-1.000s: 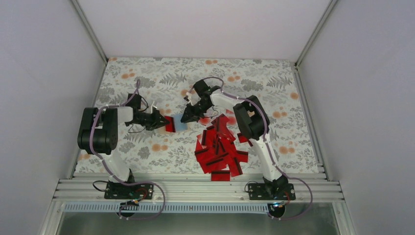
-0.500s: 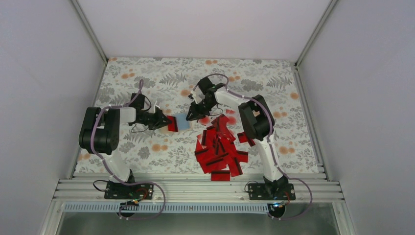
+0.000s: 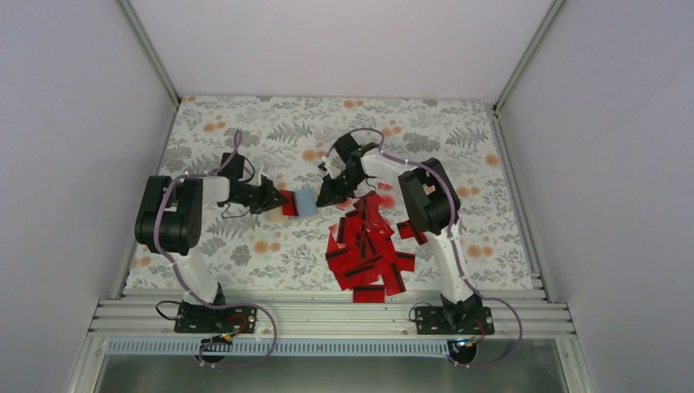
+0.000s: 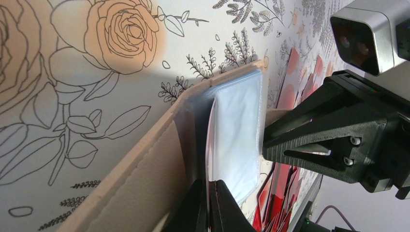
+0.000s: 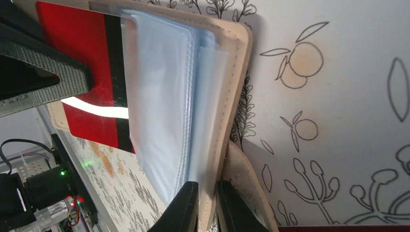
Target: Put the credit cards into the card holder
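Note:
The tan card holder (image 5: pixel 237 96) (image 3: pixel 305 202) is open, its clear sleeves (image 5: pixel 159 106) fanned out, and it is held above the cloth between both arms. My right gripper (image 5: pixel 207 193) is shut on the holder's tan cover edge. A red credit card (image 5: pixel 82 92) with a black stripe sticks out of a sleeve, part of it under the plastic. My left gripper (image 4: pixel 209 191) is shut on that card's edge, to the holder's left (image 3: pixel 278 201). A heap of several red credit cards (image 3: pixel 368 254) lies under the right arm.
The flowered cloth (image 3: pixel 245 246) covers the table. Grey walls and metal rails (image 3: pixel 327 315) enclose it. The right gripper's black fingers (image 4: pixel 319 140) fill the right side of the left wrist view, close to the sleeves.
Both grippers, the card and the holder have shifted a little to the right. The left arm has stayed about as close to the holder.

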Action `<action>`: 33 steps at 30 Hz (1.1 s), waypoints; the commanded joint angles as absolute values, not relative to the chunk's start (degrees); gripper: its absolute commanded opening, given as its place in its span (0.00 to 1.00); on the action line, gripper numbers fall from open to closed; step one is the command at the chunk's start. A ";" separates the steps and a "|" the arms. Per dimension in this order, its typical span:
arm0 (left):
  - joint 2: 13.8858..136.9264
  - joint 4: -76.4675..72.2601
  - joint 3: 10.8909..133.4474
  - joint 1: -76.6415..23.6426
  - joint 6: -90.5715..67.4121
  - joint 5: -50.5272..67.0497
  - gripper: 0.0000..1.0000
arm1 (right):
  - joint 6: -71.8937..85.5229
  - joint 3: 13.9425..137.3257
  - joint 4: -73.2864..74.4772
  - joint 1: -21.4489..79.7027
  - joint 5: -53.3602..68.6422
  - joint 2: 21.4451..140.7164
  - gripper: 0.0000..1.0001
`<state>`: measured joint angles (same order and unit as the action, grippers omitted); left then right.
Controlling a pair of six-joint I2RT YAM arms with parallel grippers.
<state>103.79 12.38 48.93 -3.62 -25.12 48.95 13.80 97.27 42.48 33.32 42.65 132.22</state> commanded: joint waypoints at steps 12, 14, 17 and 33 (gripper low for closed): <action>106.79 7.91 49.34 -6.97 -27.65 46.74 0.02 | 12.80 97.57 41.01 32.97 46.31 134.63 0.09; 106.86 6.91 48.74 -7.31 -28.46 46.80 0.02 | 12.79 97.37 41.03 32.96 46.36 134.62 0.09; 107.13 6.37 48.75 -7.96 -28.86 46.69 0.02 | 12.79 97.06 40.87 32.97 46.22 134.55 0.09; 105.90 8.87 50.30 -9.64 -28.60 43.70 0.14 | 13.01 96.94 40.43 32.97 46.92 134.93 0.09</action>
<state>105.49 7.31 49.60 -8.27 -29.30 46.26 13.63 97.19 42.35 32.60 45.65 133.19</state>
